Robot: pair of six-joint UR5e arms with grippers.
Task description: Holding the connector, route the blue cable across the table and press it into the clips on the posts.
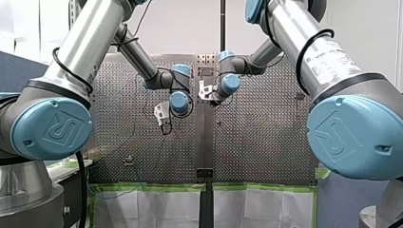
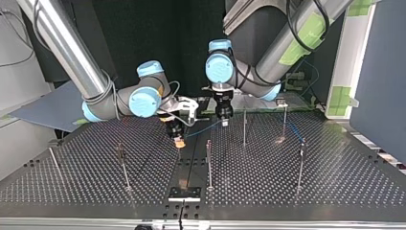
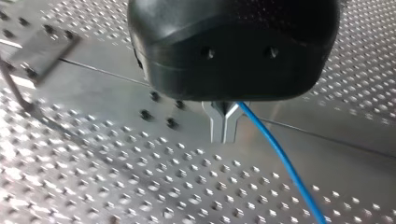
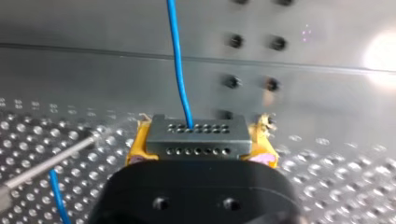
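The grey connector (image 4: 197,137) is pinched between the yellow pads (image 4: 136,144) of my right gripper (image 4: 200,140), low over the middle of the table (image 2: 335,172). The blue cable (image 4: 180,70) runs from it to my left gripper (image 3: 224,126), whose metal fingers are pressed together on it. I think I am mid-routing; next I must carry the cable to a post (image 2: 208,163) and push it into its clip.

The cable (image 4: 180,70) is solid blue. The connector (image 4: 196,130) is grey, its face patterned with two rows of small dark holes. The right gripper (image 4: 201,140) has a black body and yellow pads (image 4: 138,147). The left gripper (image 3: 225,133) has a black body and bare silver jaws. The surface (image 3: 116,186) is silver with a regular grid of holes. The left arm (image 1: 90,42) and right arm (image 1: 304,38) have silver tubes and light-blue joint caps.
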